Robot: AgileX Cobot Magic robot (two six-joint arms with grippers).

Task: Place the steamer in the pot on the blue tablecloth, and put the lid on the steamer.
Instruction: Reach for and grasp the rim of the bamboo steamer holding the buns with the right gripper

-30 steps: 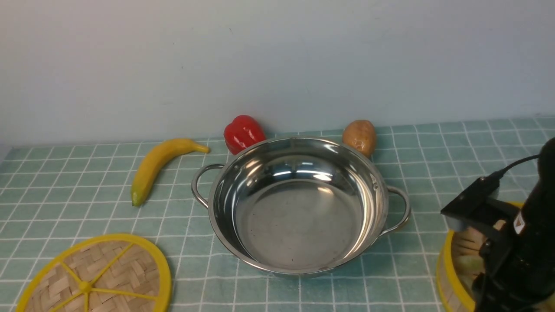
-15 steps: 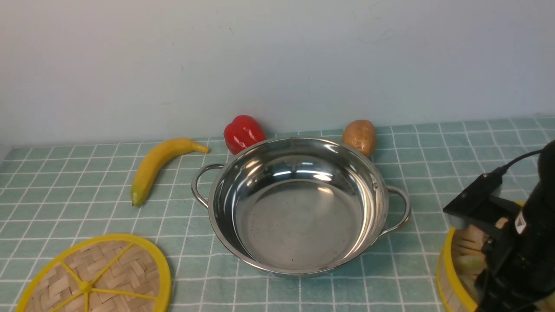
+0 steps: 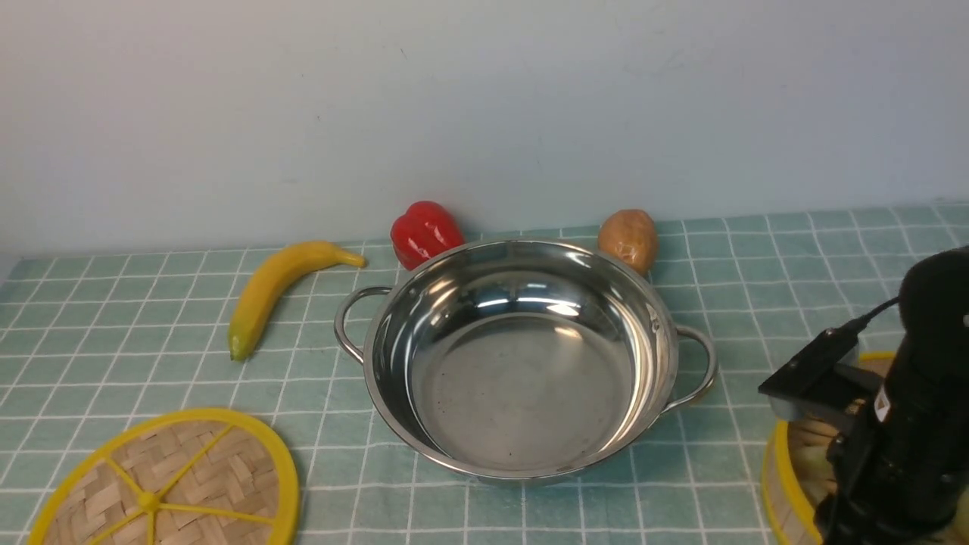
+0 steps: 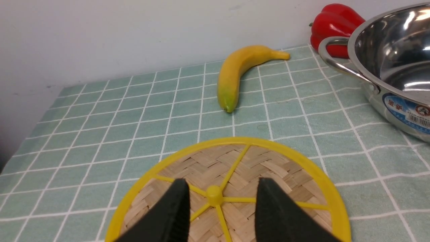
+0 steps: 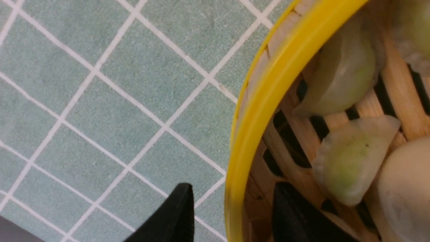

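Plain pale wall [image 3: 484, 98] at the back, and the whole table is covered by the blue tablecloth [image 3: 113, 318] with the white grid on it. The pot [image 3: 522, 393] sits pretty much dead centre on the cloth, shiny and with nothing inside. A banana [image 3: 276, 284] lies off to its left. A red pepper [image 3: 424, 233] and a potato [image 3: 628, 238] sit just behind the pot's back rim, up near the wall.

The lid [image 3: 170, 484] is lying flat on the cloth in the near left corner, well apart from the pot. From the left wrist camera, the left gripper [image 4: 221, 183] has its two black fingers spread fairly wide over the lid, one on each side of the yellow centre hub. They don't actually touch the weave.

The steamer [image 3: 774, 473] is at the near right edge on the cloth, to the right of the pot, mostly hidden behind the right arm in the front view. The right wrist camera shows it better. The right gripper [image 5: 232, 188] is spread apart and straddling the yellow rim, with one finger outside over the cloth and the other down inside the basket. There's a gap on both sides, so it isn't pinching the rim. Inside you can see greenish-white dumplings [image 5: 349, 161] and a pale bun [image 5: 406, 181] on the slats.
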